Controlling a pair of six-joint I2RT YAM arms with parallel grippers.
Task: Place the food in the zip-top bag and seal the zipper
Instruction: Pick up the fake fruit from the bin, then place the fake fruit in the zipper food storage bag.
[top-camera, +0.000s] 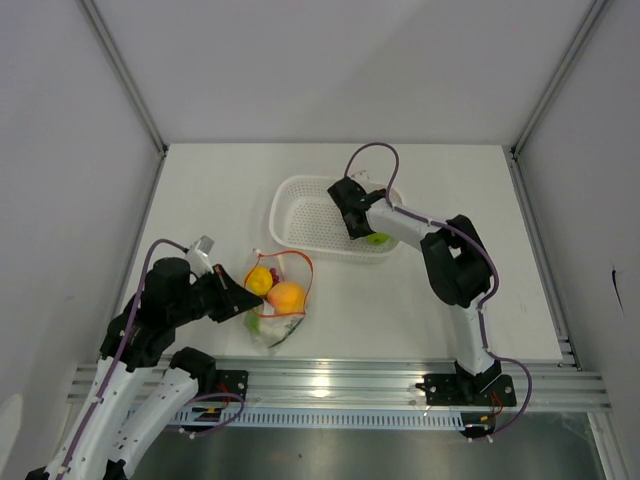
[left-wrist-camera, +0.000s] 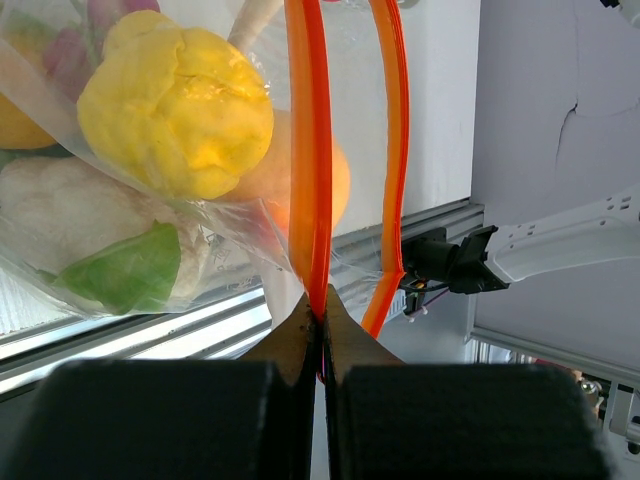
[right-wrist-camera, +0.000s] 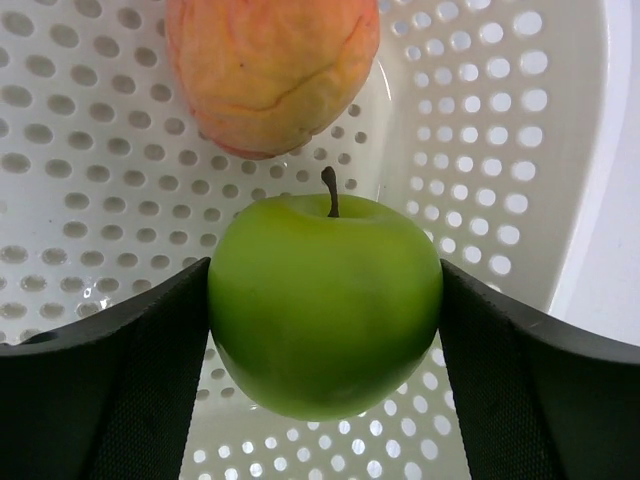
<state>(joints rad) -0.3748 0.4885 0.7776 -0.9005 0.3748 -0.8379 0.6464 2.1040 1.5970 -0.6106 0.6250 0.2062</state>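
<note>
The clear zip-top bag (top-camera: 278, 305) lies near the table's front left, its red-orange zipper (top-camera: 300, 262) gaping open. Inside show a yellow lemon (top-camera: 259, 280), an orange (top-camera: 286, 296), white cauliflower and something green. My left gripper (top-camera: 232, 300) is shut on one zipper strip (left-wrist-camera: 312, 180) at the bag's mouth; the lemon (left-wrist-camera: 178, 108) hangs close behind. My right gripper (top-camera: 366, 236) is inside the white basket, its fingers (right-wrist-camera: 130, 370) closing on the green apple (right-wrist-camera: 325, 300). A peach (right-wrist-camera: 270, 70) lies just beyond the apple.
The white perforated basket (top-camera: 295, 205) stands at the table's middle, behind the bag. A metal rail (top-camera: 340, 385) runs along the near edge. Grey walls close in the left, right and back.
</note>
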